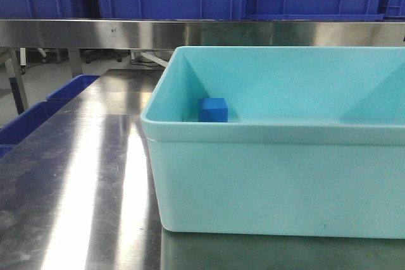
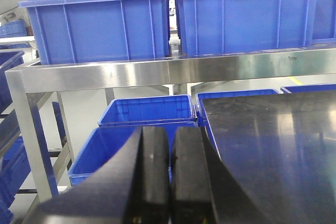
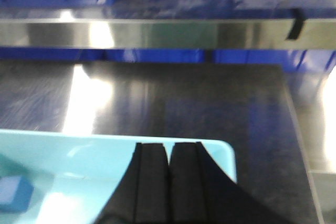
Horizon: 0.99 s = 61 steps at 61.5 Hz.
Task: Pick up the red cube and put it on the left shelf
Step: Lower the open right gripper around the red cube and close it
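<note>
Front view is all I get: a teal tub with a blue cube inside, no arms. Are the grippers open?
Observer: Left gripper is shut, holding nothing.
Operator: And the right?
Observer: Right gripper is shut too, over the tub rim near a corner.
Operator: Any red cube elsewhere?
Observer: None in either wrist view; the right wrist shows only the blue cube in the tub.

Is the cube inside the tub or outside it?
Inside. The cube rests on the floor of the tub, near its left wall.
</note>
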Motion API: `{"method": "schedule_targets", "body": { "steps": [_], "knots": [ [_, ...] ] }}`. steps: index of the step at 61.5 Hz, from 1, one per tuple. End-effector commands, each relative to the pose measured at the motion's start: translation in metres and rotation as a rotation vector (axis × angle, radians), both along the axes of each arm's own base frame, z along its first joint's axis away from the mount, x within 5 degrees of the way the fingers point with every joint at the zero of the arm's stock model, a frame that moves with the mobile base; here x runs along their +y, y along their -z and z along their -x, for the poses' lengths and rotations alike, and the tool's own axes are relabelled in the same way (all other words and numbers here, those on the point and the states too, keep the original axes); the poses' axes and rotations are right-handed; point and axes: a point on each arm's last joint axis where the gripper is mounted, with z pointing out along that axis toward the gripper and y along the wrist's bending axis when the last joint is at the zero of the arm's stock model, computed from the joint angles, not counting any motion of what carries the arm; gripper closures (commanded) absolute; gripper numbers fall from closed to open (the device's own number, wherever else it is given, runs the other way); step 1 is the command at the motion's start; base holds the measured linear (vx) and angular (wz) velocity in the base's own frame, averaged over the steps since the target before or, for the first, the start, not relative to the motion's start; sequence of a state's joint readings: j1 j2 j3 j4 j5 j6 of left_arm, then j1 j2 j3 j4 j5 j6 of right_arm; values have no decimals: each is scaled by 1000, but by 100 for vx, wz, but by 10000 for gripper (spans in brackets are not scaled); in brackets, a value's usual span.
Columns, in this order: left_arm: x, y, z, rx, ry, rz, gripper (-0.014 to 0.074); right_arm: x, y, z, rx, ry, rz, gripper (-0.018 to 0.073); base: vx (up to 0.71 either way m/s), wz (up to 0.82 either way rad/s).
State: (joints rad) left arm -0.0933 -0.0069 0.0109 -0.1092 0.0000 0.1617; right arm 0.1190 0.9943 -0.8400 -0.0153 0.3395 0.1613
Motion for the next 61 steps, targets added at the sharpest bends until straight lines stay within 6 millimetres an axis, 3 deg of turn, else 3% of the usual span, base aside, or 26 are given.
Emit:
{"method": "schedule_targets", "body": {
  "steps": [1, 12, 17, 35, 61],
  "knots": [
    [1, 0, -1, -54, -10, 16, 491, 12, -20, -12, -32, -44, -16, 435, 0, 0],
    [1, 0, -1, -54, -10, 16, 491, 42, 1, -31, 88, -147, 6, 93, 0, 0],
    [1, 0, -1, -54, -10, 16, 491, 53, 15, -36, 170, -183, 26, -18, 0, 0],
    [1, 0, -1, -54, -10, 16, 491, 65, 57, -49, 415, -204, 85, -21, 0, 0],
    [1, 0, -1, -54, -10, 16, 491, 69, 82, -59, 527, -199, 93, -21, 0, 0]
  ]
}}
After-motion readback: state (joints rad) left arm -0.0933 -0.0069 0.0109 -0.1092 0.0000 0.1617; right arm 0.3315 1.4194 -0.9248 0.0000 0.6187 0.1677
